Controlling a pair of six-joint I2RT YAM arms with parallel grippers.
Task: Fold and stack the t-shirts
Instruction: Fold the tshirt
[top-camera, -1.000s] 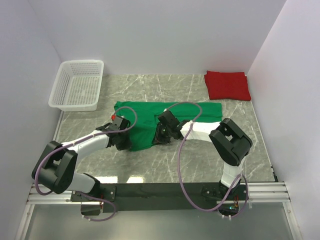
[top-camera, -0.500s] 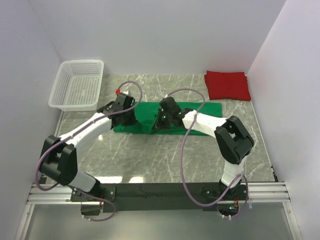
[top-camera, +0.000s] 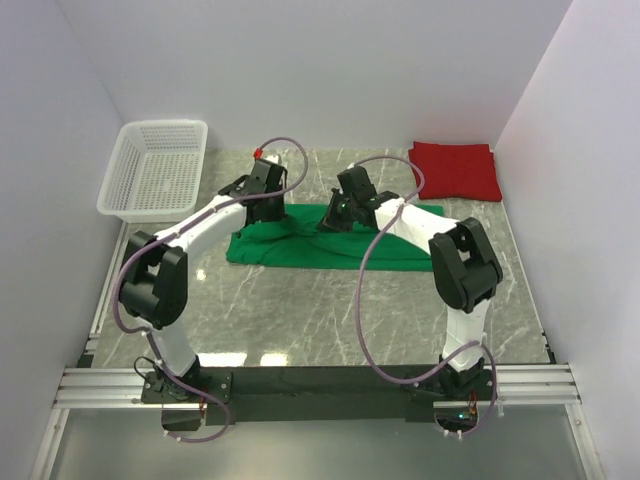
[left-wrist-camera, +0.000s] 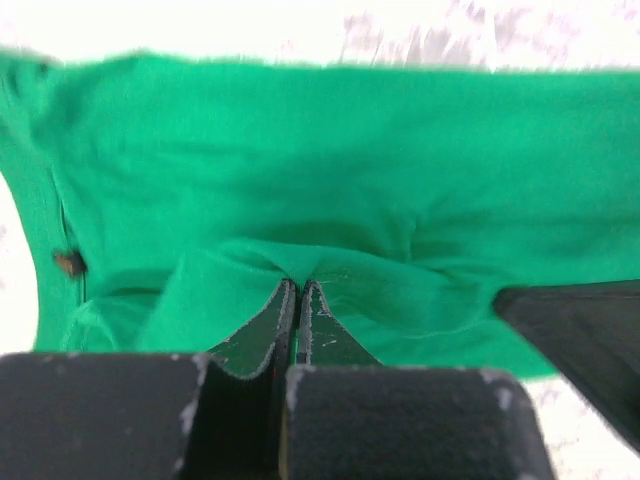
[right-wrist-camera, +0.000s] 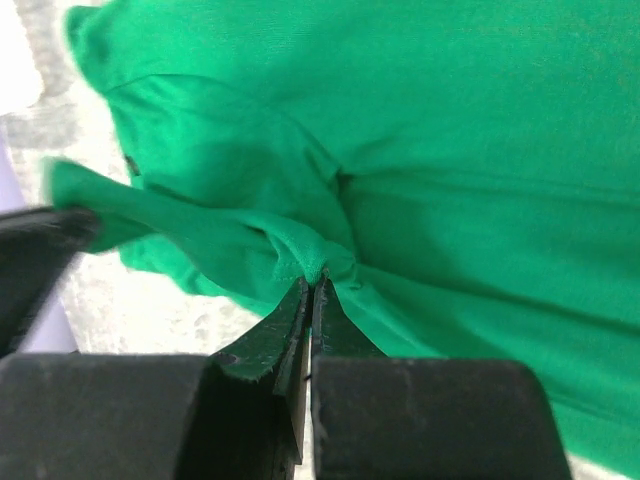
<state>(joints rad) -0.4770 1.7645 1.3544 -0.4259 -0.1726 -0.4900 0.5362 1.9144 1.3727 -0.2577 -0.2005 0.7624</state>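
My left gripper (top-camera: 272, 210) and right gripper (top-camera: 332, 221) each pinch the green t-shirt (top-camera: 330, 250) mid-frame on the worktop (top-camera: 300, 300). The red t-shirt (top-camera: 455, 170) sits folded upper right. I judge it mid-fold: next, lay the pinched edge flat and aligned, then release.

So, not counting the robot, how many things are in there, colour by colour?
green shirt: 1
red shirt: 1
white basket: 1
Total: 3
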